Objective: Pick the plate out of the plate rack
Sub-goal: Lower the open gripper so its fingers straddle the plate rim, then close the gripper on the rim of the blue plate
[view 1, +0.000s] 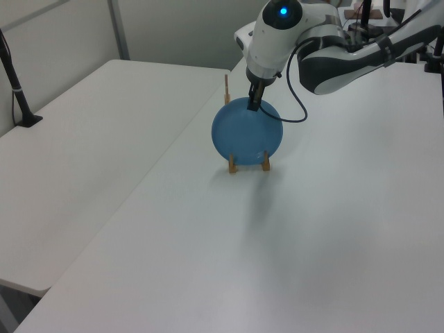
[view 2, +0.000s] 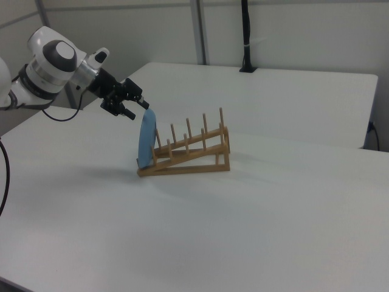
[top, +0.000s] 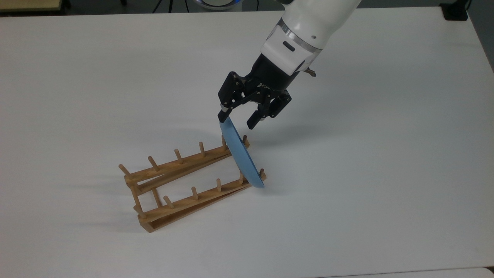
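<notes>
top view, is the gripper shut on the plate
No, the gripper is open, its fingers spread either side of the top rim of the plate, which stands in the rack.

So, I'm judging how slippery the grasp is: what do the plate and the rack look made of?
The plate looks like smooth matte plastic, possibly glazed ceramic: even light blue, no pattern, thin rim. The plate rack looks like unpainted light-brown wood, with visible dowel pegs and rails.
</notes>
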You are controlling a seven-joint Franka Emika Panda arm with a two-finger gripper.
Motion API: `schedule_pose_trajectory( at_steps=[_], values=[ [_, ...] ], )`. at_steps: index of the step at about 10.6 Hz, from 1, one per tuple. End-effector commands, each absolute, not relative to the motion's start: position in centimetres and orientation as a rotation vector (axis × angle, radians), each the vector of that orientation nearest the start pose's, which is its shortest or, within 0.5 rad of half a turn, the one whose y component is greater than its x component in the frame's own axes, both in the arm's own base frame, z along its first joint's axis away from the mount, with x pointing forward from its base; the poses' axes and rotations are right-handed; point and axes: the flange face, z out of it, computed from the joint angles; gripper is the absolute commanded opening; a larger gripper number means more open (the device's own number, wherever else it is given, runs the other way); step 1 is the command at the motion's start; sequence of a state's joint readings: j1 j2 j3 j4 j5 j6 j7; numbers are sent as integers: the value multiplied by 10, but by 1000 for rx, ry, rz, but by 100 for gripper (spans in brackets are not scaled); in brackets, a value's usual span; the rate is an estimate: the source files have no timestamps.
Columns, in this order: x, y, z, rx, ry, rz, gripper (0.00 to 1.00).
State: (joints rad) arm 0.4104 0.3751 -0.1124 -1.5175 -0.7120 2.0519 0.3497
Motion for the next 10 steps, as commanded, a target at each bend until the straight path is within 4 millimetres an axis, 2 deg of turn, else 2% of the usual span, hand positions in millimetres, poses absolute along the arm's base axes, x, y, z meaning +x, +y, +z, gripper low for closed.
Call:
schedule_pose_trajectory(
  at_steps=[1,3,4,5,7,8,10],
  values=[
    [671,182,461,2458,307,470,75],
    [677,178,448,2451,315,459,60],
    [680,181,449,2458,335,507,52],
    [682,180,446,2459,341,518,39],
    [683,178,448,2456,340,522,7],
    [683,179,449,2456,341,524,0],
    [683,179,450,2444,349,528,0]
  ],
)
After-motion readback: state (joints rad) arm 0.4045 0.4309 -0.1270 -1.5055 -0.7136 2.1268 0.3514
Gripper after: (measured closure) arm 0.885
